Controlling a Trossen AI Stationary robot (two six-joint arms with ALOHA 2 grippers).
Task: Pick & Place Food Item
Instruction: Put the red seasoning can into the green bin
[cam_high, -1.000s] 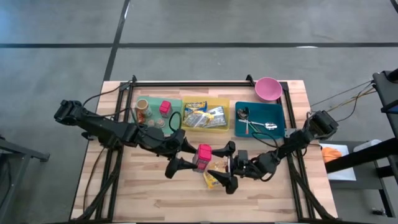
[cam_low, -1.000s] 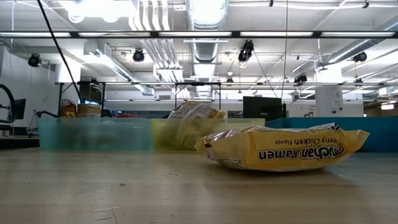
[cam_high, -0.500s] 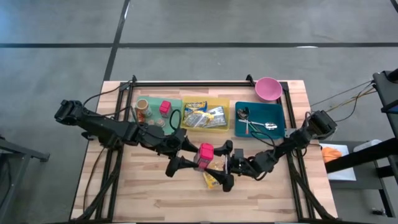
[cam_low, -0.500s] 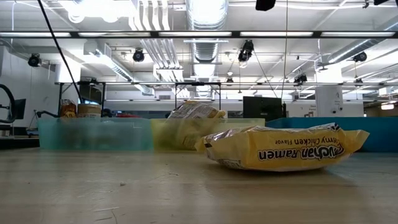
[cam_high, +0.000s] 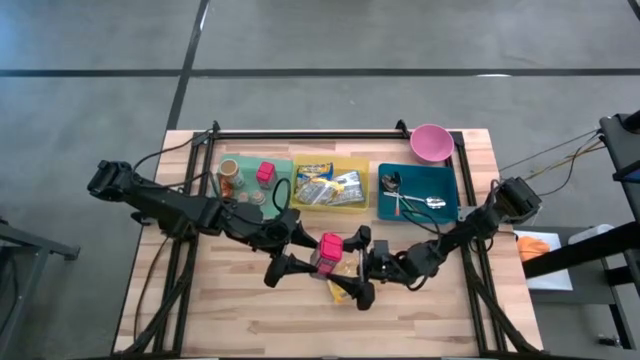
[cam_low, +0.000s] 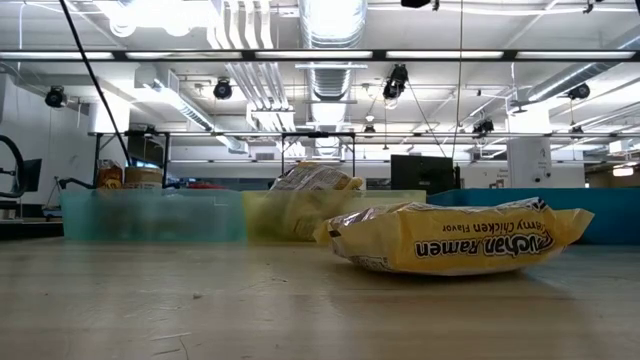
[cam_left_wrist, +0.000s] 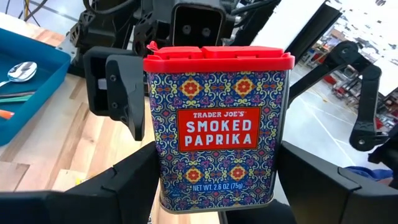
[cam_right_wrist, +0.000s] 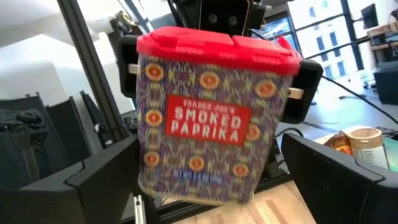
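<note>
A Smoked Paprika tin (cam_left_wrist: 217, 124) with a red lid (cam_high: 329, 244) hangs upright above the table's middle, and my left gripper (cam_left_wrist: 219, 171) is shut on it. My right gripper (cam_right_wrist: 208, 155) is open and faces it from the table's right. Its two fingers (cam_high: 361, 238) stand on either side of the tin, and I cannot tell whether they touch it. A yellow ramen packet (cam_low: 455, 240) lies flat on the table below the two grippers (cam_high: 340, 289). My left gripper pinches the tin's two narrow sides, low down near its base (cam_left_wrist: 163, 183), between its two fingers. The fingers come roughly level from the table's left. The tin stands upright in the hold, lid up, lifted clear of the table.
Along the far edge stand a green bin (cam_high: 250, 160) with jars, a yellow bin (cam_high: 362, 175) with packets, a blue tray (cam_high: 440, 180) with a spoon, and a pink bowl (cam_high: 431, 142). Bare wood lies toward the near edge.
My right gripper's fingers have barely moved and stand around the paprika tin. They have stayed open. The tin and my left gripper have kept still.
</note>
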